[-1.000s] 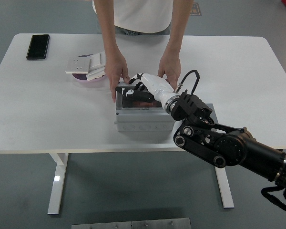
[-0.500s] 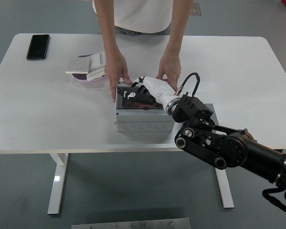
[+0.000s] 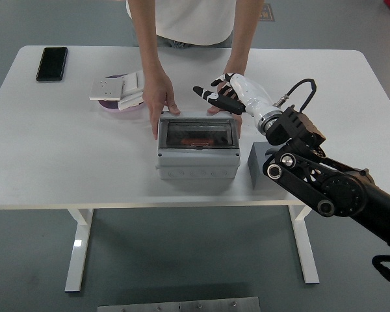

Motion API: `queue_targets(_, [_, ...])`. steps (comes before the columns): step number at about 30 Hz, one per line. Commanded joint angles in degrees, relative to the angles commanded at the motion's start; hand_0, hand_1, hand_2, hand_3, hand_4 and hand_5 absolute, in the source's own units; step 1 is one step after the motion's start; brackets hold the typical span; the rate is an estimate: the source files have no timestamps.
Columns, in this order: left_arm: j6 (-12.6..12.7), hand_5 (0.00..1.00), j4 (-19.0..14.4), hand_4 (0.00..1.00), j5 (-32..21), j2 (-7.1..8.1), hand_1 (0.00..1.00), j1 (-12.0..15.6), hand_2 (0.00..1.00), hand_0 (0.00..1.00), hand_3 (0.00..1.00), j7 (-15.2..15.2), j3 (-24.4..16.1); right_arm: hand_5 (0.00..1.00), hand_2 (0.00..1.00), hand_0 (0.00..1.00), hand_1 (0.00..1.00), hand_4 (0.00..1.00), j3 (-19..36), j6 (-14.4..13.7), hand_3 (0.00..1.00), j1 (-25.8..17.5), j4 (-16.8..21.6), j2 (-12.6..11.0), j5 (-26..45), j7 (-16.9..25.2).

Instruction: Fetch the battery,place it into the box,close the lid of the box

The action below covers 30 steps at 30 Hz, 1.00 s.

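Now: right hand (image 3: 229,95) raised, fingers spread, nothing held | box (image 3: 197,147) with lid lowered lies below-left of it | steadied by person's hands (image 3: 159,99).

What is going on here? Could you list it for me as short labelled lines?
box: grey box at the table's middle, clear lid down
inside box: something orange seen through the lid
right hand: right hand raised beyond the box, fingers spread, holding nothing
person: both hands on the box's far corners, one hand at its left
other items: black phone, white plates
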Motion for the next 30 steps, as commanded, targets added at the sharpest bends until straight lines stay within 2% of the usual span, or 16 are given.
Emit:
queue_targets(5, [0.1,0.002,0.01,0.339,-0.63,-0.14,0.74,0.09,0.582,0.62,0.493,-0.26,0.39,0.998,0.619,0.599,0.618,0.97,5.96,-2.51,0.72,-2.82,0.92,-0.79,1.67,3.63])
queue_targets(9, [0.14,0.002,0.0,0.339,-1.09,-0.16,0.74,0.25,0.583,0.619,0.493,-0.4,0.7,0.998,0.612,0.588,0.616,0.969,11.04,-5.13,0.711,-5.01,0.64,-0.56,6.37,8.33])
queue_targets(14, [0.26,0.002,0.0,0.339,-1.62,-0.19,0.74,0.5,0.583,0.619,0.493,-0.63,0.95,0.998,0.612,0.588,0.616,0.969,16.67,-6.76,0.711,-7.8,-1.23,0.56,14.35,15.18])
queue_targets(15, [0.28,0.002,0.0,0.341,-1.72,-0.24,0.74,0.56,0.582,0.619,0.493,-0.68,1.02,0.998,0.583,0.54,0.591,0.967,17.91,-6.73,0.702,-8.46,-1.74,0.9,16.12,16.69])
queue_targets(19, [0.32,0.002,-0.03,0.341,-2.07,-0.42,0.74,0.78,0.582,0.619,0.493,-0.82,1.27,0.998,0.583,0.54,0.591,0.967,22.45,-5.5,0.702,-10.7,-3.19,2.04,23.61,22.65])
queue_targets(24, [0.37,0.002,-0.01,0.338,-2.43,-0.48,0.74,0.88,0.581,0.619,0.494,-0.98,1.47,0.998,0.561,0.52,0.566,0.959,26.14,-2.04,0.69,-13.25,-3.56,2.36,32.56,29.44])
queue_targets(26, [0.38,0.002,0.0,0.338,-2.49,-0.5,0.74,0.89,0.581,0.619,0.494,-1.0,1.49,0.998,0.561,0.52,0.566,0.959,26.75,-0.91,0.69,-14.09,-3.3,2.25,35.47,31.35])
queue_targets(27, [0.38,0.002,0.0,0.338,-2.54,-0.52,0.739,0.89,0.581,0.618,0.494,-1.03,1.52,0.998,0.567,0.577,0.584,0.955,26.94,-0.43,0.662,-14.48,-3.1,2.17,36.94,31.94])
queue_targets(30, [0.36,0.002,0.02,0.338,-2.63,-0.57,0.739,0.88,0.581,0.618,0.494,-1.07,1.57,0.998,0.567,0.577,0.584,0.955,27.46,0.95,0.662,-15.52,-2.22,1.99,40.18,32.23])
